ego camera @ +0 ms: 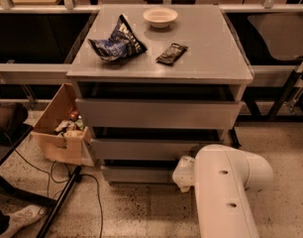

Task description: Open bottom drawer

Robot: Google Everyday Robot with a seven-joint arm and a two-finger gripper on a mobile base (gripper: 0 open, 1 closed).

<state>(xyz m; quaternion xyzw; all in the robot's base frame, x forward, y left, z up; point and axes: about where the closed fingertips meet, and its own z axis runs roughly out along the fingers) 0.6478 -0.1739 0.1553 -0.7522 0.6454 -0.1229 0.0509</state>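
**Gripper at the right end of the bottom drawer**

The grey cabinet [209,58] fills the middle of the frame, with three drawer fronts stacked below its flat top. The bottom drawer [139,174] is the lowest band, in the lower centre of the frame just above the speckled floor. Its plain grey front has no handle, and a dark gap separates it from the middle drawer [151,149]. The top drawer [156,114] is above that.

The white gripper [183,175] is at the right end of the bottom drawer's front, low and close to the floor. It seems to be against the drawer's edge, though the contact itself is not clear. The gripper is about half open and closing; whether it has hold of anything cannot be told. Behind it, the thick white arm [226,192] runs down to the lower right edge of the frame.

On the cabinet top a crumpled blue chip bag [117,43] lies at the left. A pale bowl [160,17] is at the back, and a dark snack bar [172,53] lies near the middle.

An open cardboard box [60,145] holding small items is on the floor to the left of the cabinet. Black cables [94,195] trail over the floor below it.
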